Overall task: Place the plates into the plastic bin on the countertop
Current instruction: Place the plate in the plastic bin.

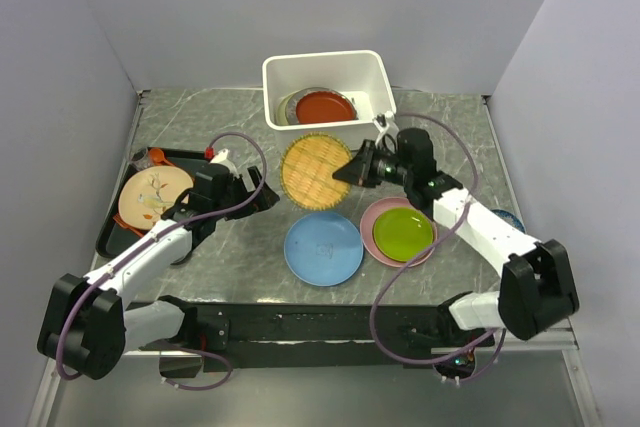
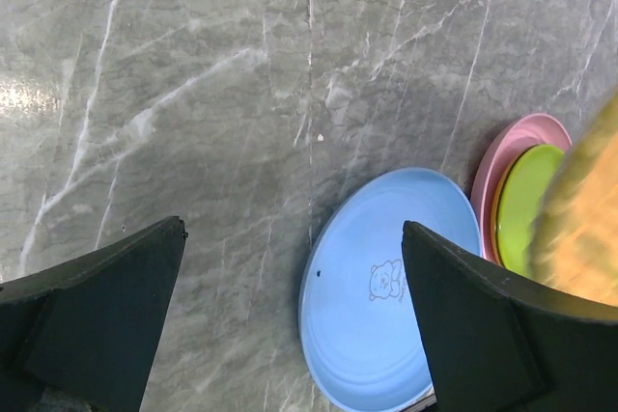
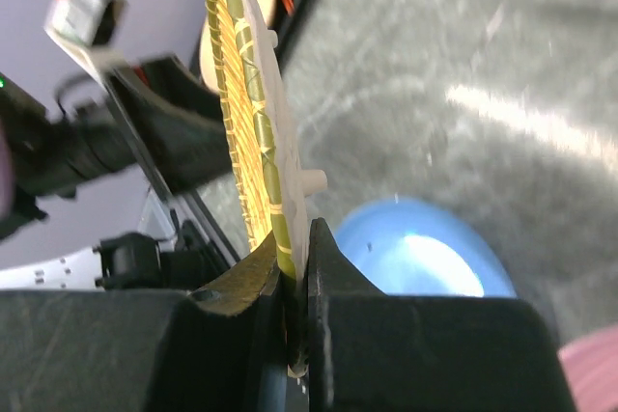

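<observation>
My right gripper (image 1: 350, 169) (image 3: 294, 258) is shut on the right rim of the yellow woven disc (image 1: 315, 171) (image 3: 246, 94), which hangs above the countertop (image 1: 200, 117) just in front of the white plastic bin (image 1: 320, 129). Inside the bin lies a red plate (image 1: 325, 105) on a grey one (image 1: 295, 107). A blue plate (image 1: 323, 248) (image 2: 377, 325) sits flat near the middle front. To its right a lime green plate (image 1: 403, 232) (image 2: 526, 200) rests on a pink plate (image 1: 385, 212) (image 2: 512, 147). My left gripper (image 1: 262, 192) (image 2: 292, 229) hovers open left of the disc, holding nothing.
A flat black tray (image 1: 110, 237) at the left carries a peach flower-patterned plate (image 1: 155, 197). A small blue-and-white bowl (image 1: 508, 219) peeks out behind my right arm. Grey walls close in the left, back and right sides.
</observation>
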### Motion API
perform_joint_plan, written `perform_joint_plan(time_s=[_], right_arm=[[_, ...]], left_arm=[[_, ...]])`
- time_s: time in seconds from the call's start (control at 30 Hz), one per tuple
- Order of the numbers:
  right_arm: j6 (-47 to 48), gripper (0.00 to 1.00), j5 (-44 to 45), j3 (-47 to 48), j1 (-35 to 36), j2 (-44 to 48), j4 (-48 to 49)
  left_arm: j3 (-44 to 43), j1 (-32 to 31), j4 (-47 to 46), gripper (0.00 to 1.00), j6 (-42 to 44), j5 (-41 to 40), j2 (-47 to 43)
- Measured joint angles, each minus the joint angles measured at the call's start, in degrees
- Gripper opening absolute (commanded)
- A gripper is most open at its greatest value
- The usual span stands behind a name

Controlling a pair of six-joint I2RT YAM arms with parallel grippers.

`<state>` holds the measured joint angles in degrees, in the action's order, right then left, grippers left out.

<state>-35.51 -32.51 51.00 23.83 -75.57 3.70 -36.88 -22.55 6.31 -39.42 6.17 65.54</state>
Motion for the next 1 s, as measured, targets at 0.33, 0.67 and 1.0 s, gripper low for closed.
perform_joint_plan(time_s=[0.33, 0.67, 1.0], right_arm=[[2.16, 0.0, -1.38, 20.7, -1.44, -13.81, -4.66], [3.1, 0.0, 0.37, 33.86, -1.88, -22.12, -7.85], [6.1, 0.0, 6.64, 43.89, -2.47, -26.14, -12.96]], left_arm=[[0.0, 0.0, 0.87, 0.99, -0.02, -1.14, -1.05], [0.0, -0.04, 3.58, 0.99, -0.28, -2.8, -6.75], [0.0, -0.35, 3.61, 0.99, -0.24, -2.62, -4.37]])
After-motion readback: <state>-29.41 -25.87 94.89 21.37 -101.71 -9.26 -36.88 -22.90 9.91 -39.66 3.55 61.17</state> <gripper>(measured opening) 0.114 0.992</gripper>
